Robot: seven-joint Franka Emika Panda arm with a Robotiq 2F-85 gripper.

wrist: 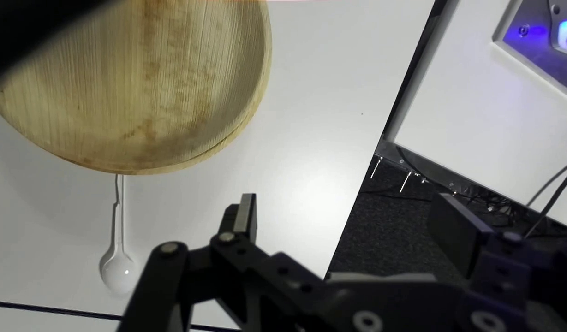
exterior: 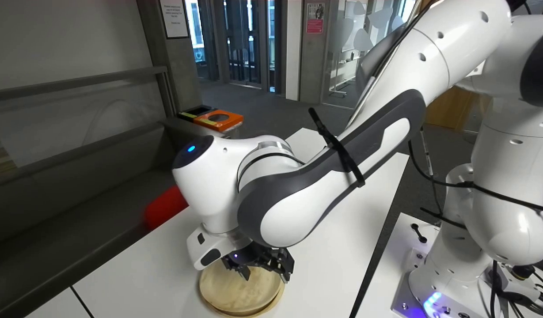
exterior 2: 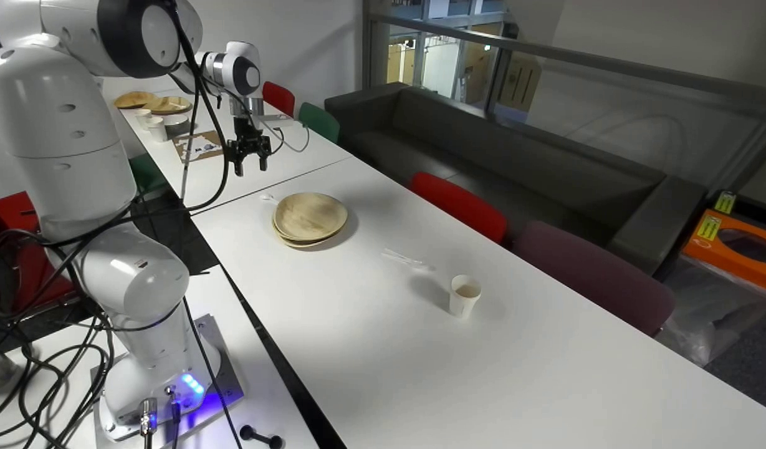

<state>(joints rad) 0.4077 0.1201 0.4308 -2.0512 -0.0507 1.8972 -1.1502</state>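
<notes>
**Empty gripper point(wrist: 350, 219) hangs near a stack of plates point(exterior 2: 311, 218) and a spoon point(wrist: 119, 274)**

The jaws stand wide apart with nothing between them. In the wrist view both the stack and the spoon show off to one side of the jaws, untouched.

The stack sits on the white table point(exterior 2: 545, 368), open side up. The upper plate point(exterior: 242, 287) is nested slightly off-centre, so a crescent of the lower plate point(exterior 2: 300, 244) shows beneath it. The white spoon lies flat beside them, bowl outward, its handle running up to the rim; from this angle I can't tell whether the handle's end is pinned or merely overhung. A paper cup point(exterior 2: 464, 299) stands well apart, farther along the table.

The plates look like pressed leaf or thin wood: probably light, stiff and dry, not very slippery, though a hard pinch might crack an edge. The raised rim seems the best hold, one finger inside and one outside; with the rims so close, both plates could lift together. The spoon is likely plastic, very light, smooth and a bit flexible. Its exposed handle, close to the bowl, offers the surest grip, taken crosswise.
</notes>
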